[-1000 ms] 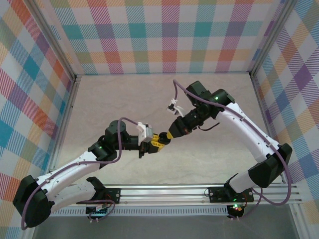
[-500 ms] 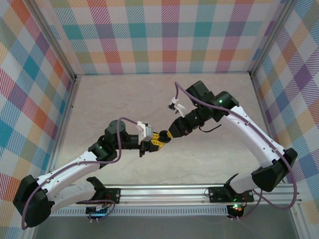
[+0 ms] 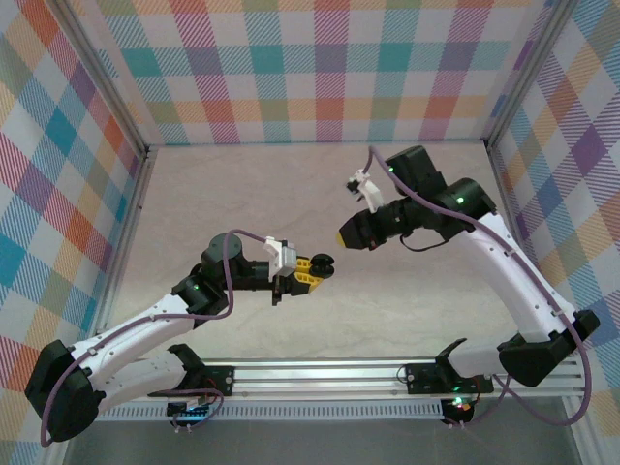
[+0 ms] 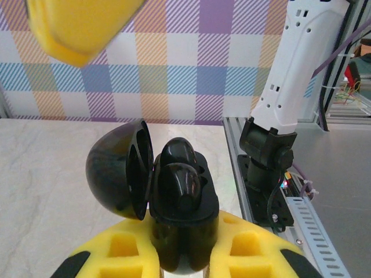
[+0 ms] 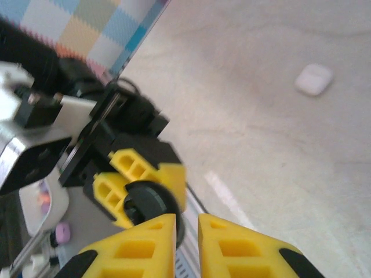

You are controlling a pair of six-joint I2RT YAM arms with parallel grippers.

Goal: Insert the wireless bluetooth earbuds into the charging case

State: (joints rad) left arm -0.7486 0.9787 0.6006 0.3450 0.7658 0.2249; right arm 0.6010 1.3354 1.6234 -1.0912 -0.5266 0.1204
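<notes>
**Top external view.** A black charging case (image 3: 325, 263) is clamped in the left hand (image 3: 316, 269), above a pale, marble-patterned worktop (image 3: 242, 194). The right hand (image 3: 345, 236) is raised just beside the case, apart from it.

**Left wrist view.** The case is shown as one glossy, rounded black shell, gripped low on its body between two yellow ribbed fingers (image 4: 127, 252). Its domed lid (image 4: 113, 171) is swung open to the left. Two black earbuds are seated in the body, one (image 4: 179, 155) behind the other (image 4: 177, 186); both are smooth and bulbous. A blurred yellow finger of the right hand is seen at the upper left.

**Right wrist view.** The right hand's two yellow fingers (image 5: 139, 246) are narrowly parted, with nothing between them. Beyond them the left hand and the round black case are visible. One small white rounded case (image 5: 313, 79) lies on the worktop, well apart from both hands.
</notes>
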